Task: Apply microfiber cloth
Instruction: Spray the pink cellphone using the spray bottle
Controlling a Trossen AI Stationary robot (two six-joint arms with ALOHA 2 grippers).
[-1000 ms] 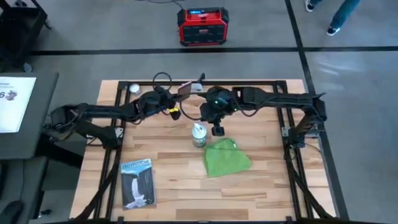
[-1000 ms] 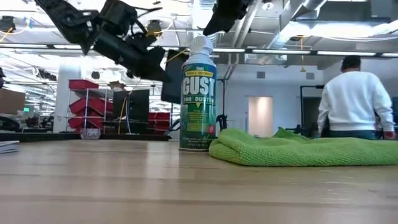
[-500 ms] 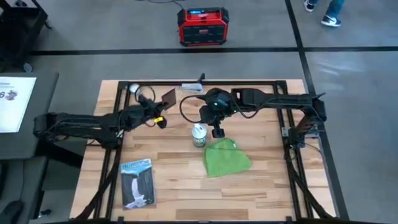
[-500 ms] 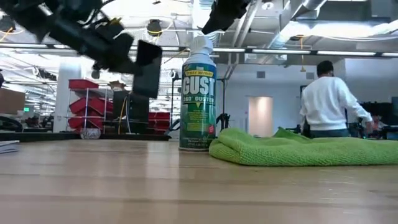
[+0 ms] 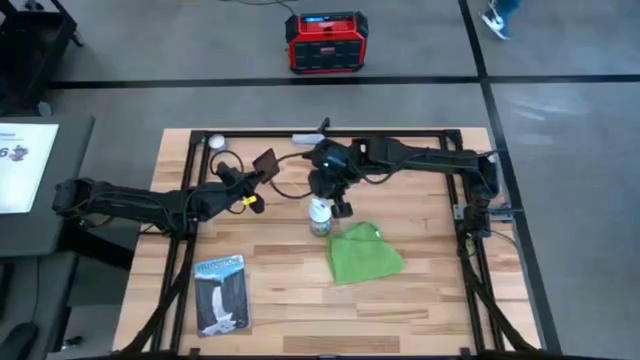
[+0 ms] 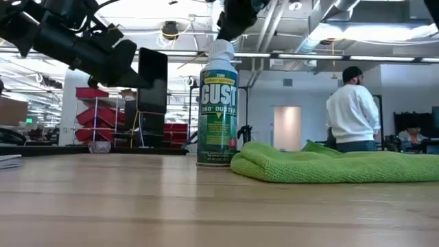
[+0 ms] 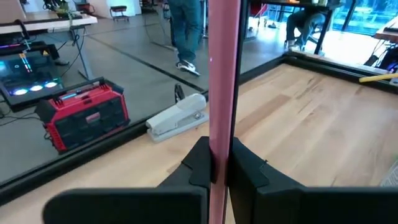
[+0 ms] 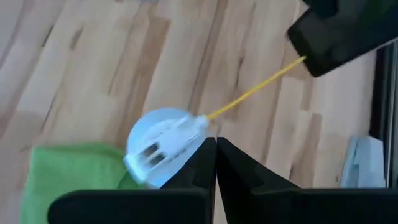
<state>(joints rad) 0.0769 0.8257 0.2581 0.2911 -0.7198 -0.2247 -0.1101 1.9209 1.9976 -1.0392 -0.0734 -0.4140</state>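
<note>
The green microfiber cloth lies flat on the table, just right of a white-capped duster can that stands upright. In the low view the cloth lies as a low rumpled heap next to the can. My right gripper hangs shut right above the can's cap, beside its yellow straw. Left of the can, my left gripper is shut on a pink phone held up in the air. My left gripper pinches the phone by its long side, near the middle, between its two fingers, one on each flat face. The phone stands upright, reaching above and below the fingers, edge-on to the wrist camera, lifted clear of the table. Whether my right gripper touches the can's cap, I cannot tell.
A blue-grey booklet lies at the near left. A white ball and a pale stapler-like tool sit at the far edge. A red box stands on the floor beyond. A person stands in the room behind.
My left gripper has carried the phone toward the table's left edge, away from the can, turning it about. My right gripper has shifted a little to the left, over the can's cap. Can and cloth have stayed put.
</note>
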